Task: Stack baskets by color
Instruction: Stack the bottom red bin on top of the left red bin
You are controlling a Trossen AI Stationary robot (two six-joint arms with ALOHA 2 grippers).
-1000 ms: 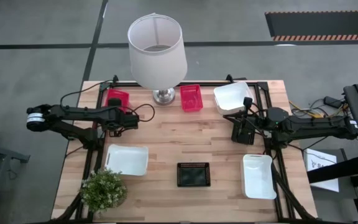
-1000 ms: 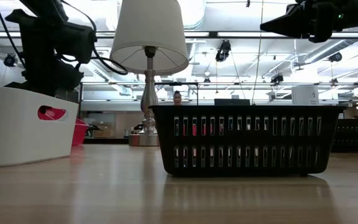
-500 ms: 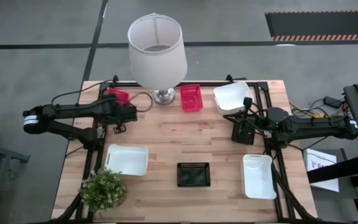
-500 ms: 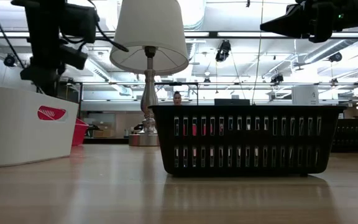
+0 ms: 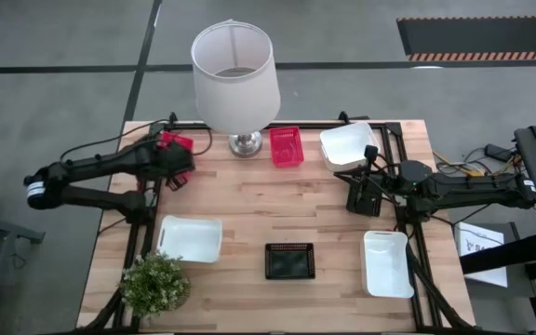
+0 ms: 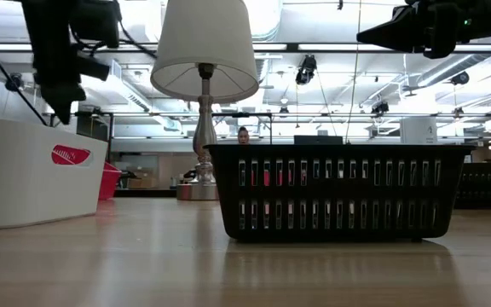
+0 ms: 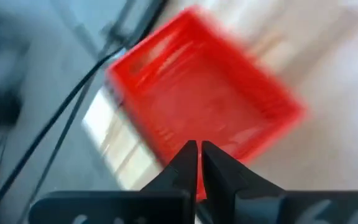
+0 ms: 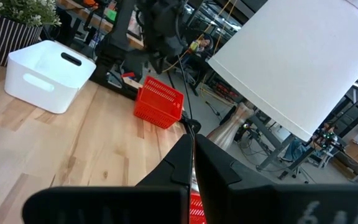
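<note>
A red basket (image 5: 177,141) stands on the table's far left; it also shows in the left wrist view (image 7: 204,106) and the right wrist view (image 8: 159,102). My left gripper (image 7: 197,157) hangs shut just above it (image 5: 179,158), apart from it. A second red basket (image 5: 286,146) stands by the lamp foot. White baskets sit at the far right (image 5: 349,146), near left (image 5: 191,238) and near right (image 5: 386,263). A black basket (image 5: 289,261) is in the near middle. My right gripper (image 8: 191,155) waits shut at the right (image 5: 356,197), pointing level.
A lamp with a white shade (image 5: 235,65) stands at the far middle, its foot (image 5: 244,143) between the two red baskets. A potted plant (image 5: 156,284) is at the near left corner. Bare wood lies in the table's middle (image 5: 277,200).
My left gripper has risen from beside the far-left red basket, rolling as it went. The red basket stays on the table.
</note>
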